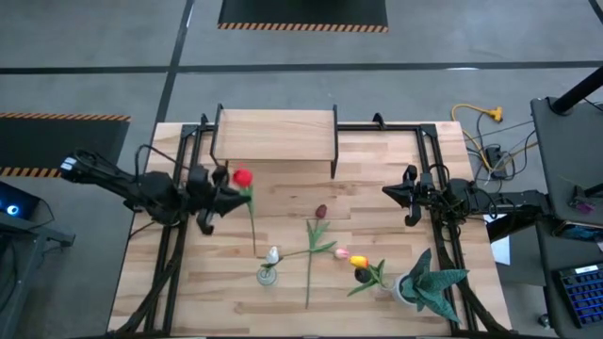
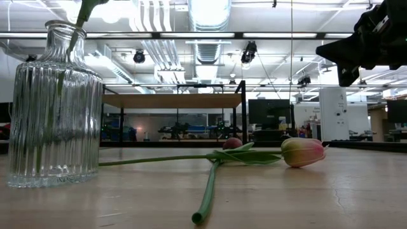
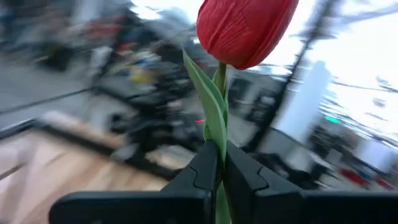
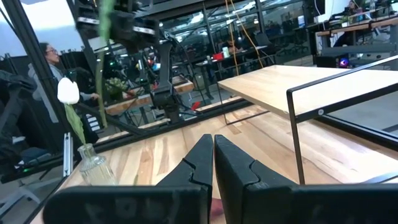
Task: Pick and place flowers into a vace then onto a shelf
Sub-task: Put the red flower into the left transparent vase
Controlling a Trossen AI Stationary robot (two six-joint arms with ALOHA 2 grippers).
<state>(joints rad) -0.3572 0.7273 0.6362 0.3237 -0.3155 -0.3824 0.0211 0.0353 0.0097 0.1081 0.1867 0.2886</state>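
Red tulip on its thin green stem is clenched in the left gripper above the wooden table; right gripper clenched, empty

The wooden table carries everything, taking the shelf as landmark. The shelf stands on its black legs at the table's far edge, about midway across. Toward the near edge from it stands a ribbed glass vase with a white tulip in it. Between shelf and near edge lie loose tulips: a maroon one, a pink one, an orange-yellow one. To the shelf's near right stands a spiky plant in a white pot.
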